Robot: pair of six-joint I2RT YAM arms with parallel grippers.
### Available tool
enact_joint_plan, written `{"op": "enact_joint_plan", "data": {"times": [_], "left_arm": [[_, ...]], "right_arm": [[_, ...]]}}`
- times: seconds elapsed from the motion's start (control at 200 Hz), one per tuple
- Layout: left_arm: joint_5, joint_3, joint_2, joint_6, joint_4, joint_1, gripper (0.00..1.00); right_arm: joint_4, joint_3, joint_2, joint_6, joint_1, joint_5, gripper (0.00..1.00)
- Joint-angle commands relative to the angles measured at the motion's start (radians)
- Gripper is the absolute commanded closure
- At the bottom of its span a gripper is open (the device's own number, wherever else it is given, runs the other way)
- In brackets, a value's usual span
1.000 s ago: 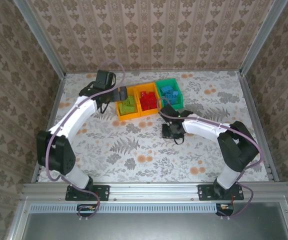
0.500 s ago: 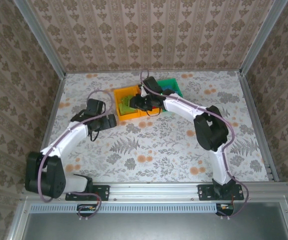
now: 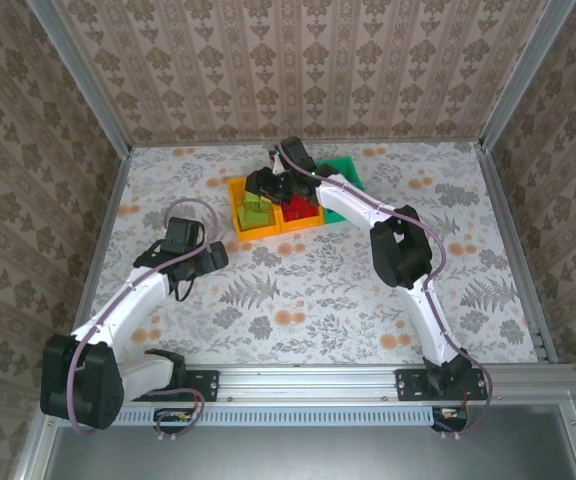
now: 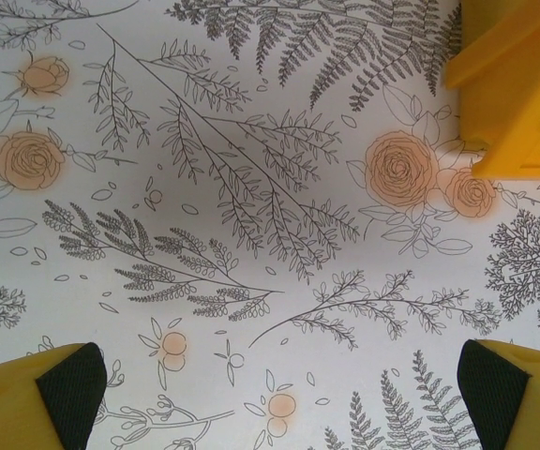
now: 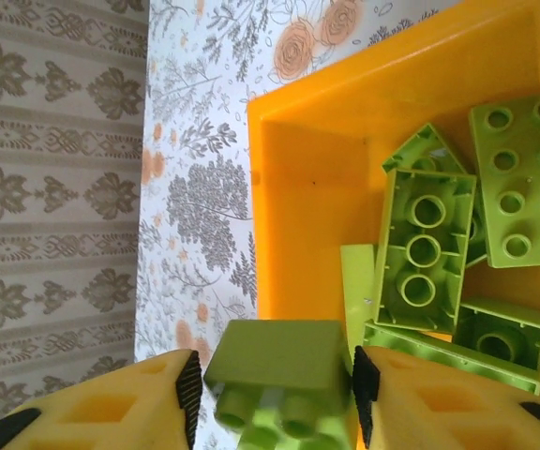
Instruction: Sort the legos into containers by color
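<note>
- One lime brick (image 5: 275,361) sits between the pads (image 5: 189,394) of my right gripper (image 5: 272,394). A sliver of gap shows on one side, so I cannot tell whether I am pinching it or have let go.
- It hangs at the 6 o'clock edge of the wrist view, by the left bin (image 5: 307,187), where lime bricks (image 5: 425,248) already lie. I judge the colour and bin to match.
- A second ago this gripper was low on the table (image 3: 298,290) near centre. It has since swung out to 12 o'clock, over the bins, so I judge the drop is at hand.
- My left gripper (image 4: 279,398) is spread wide, nothing between its fingers. It has pulled back from the bins to their 8 o'clock (image 3: 206,258), clearing the way.
- My right wrist view gives the brick's studs and that gap. The top view gives the row instead: right gripper (image 3: 264,184) above the left bin (image 3: 253,236), red bricks (image 3: 298,205) in the middle bin (image 3: 304,226), and the green bin (image 3: 348,165) at its 2 o'clock.
- My left wrist view catches a yellow bin corner (image 4: 514,94) at 2 o'clock.
</note>
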Motion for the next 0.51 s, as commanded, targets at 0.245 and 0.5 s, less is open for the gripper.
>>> {"op": "enact_joint_plan", "data": {"times": [0.245,0.5], "left_arm": [[-0.014,-0.024,-0.042,-0.009,-0.02,0.009,0.0],[-0.097,-0.066,-0.101,0.01,0.007,0.008,0.0]], "right_arm": [[-0.039,0.042,0.012,-0.007,-0.018,0.012,0.28],[0.06,-0.177,-0.214,-0.179,-0.014,0.065,0.0]]}}
